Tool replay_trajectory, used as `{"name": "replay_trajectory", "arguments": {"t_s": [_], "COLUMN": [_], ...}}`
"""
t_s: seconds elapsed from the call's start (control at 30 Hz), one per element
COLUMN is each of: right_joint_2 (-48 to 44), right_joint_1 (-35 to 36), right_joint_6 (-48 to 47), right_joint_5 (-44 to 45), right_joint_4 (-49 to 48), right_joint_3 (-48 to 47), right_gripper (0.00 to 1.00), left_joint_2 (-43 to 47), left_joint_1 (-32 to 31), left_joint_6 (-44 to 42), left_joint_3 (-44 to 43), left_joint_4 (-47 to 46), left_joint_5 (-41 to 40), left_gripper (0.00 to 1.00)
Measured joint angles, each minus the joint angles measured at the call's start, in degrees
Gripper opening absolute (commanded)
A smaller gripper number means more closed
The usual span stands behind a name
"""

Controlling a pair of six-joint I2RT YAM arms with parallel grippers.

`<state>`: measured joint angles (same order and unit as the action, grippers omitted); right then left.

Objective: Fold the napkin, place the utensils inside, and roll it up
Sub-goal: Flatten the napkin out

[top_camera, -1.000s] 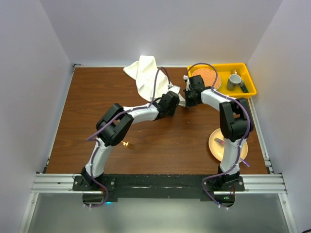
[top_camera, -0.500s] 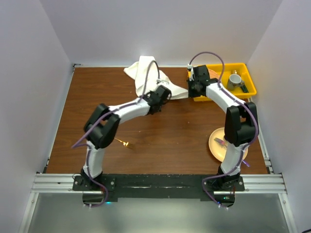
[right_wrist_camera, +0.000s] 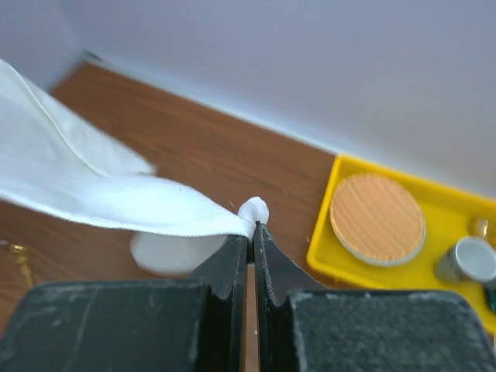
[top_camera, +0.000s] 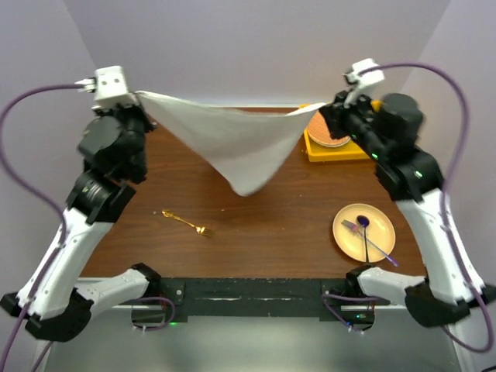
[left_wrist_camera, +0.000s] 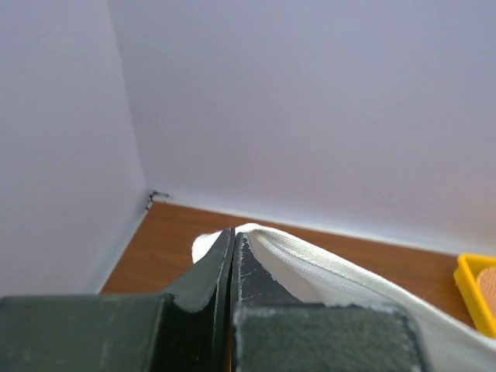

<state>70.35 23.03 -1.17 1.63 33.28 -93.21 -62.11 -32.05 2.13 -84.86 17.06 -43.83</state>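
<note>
Nearest the arm bases, the gold fork [top_camera: 184, 222] lies flat on the brown desk [top_camera: 271, 240], left of centre, with bare wood all round it. To the right, at about the same depth, a pale yellow plate [top_camera: 350, 239] carries a silver-handled utensil with a purple end [top_camera: 364, 225], its handle reaching over the plate's near right rim. Farther back and raised above the desk, the napkin [top_camera: 232, 139] is stretched between the two arms. The left jaws are pressed shut on its upper left corner and the right jaws are pressed shut on its upper right corner, where a small white nub of cloth pokes out past the tips. Between the two grips the top edge runs almost taut, and the rest of the cloth hangs down to a single point over the middle of the desk, well apart from the fork. Whether that tip touches the wood cannot be told. Beyond the right jaws, at the far right of the desk, a yellow tray [right_wrist_camera: 320, 246] holds a round orange-tan disc [right_wrist_camera: 377, 218] and a grey cup [right_wrist_camera: 470, 260].
</note>
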Motion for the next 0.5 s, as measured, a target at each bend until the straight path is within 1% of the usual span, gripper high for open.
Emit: {"name": "replay_trajectory", "arguments": {"t_s": [0.1,0.17,0.27,0.37,0.43,0.5], "right_joint_2": [-7.58,-10.99,-14.71,-13.73,-10.03,-3.87], "right_joint_1": [1.40,1.46,1.90,2.05,1.99,1.75], "right_joint_6": [-0.28,0.00,0.50,1.77,2.71,3.58], "right_joint_5": [-3.96,-6.62,-10.29,-9.68,-7.06,-2.97], "right_joint_4": [-0.59,-1.40,-2.99,-4.26,-4.09,-4.46], "right_joint_3": [-2.71,-3.67,-4.59,-4.72,-5.40,-6.60], "right_gripper": [0.00,0.00,0.00,0.00,0.00,0.00], "left_joint_2": [5.62,8.57,10.05,7.02,2.69,-4.48], "left_joint_1": [0.00,-0.33,-1.05,-1.07,-0.13,2.38], "left_joint_6": [-3.15,-5.05,-7.74,-10.95,-13.22,-13.90], "left_joint_3": [-0.24,-0.26,-0.37,-0.46,-0.94,-3.43], "left_joint_4": [-2.82,-5.20,-9.99,-15.10,-18.23,-19.10], "left_joint_5": [-0.48,0.17,0.68,-1.07,-3.43,-5.01], "left_gripper": [0.00,0.00,0.00,0.00,0.00,0.00]}}
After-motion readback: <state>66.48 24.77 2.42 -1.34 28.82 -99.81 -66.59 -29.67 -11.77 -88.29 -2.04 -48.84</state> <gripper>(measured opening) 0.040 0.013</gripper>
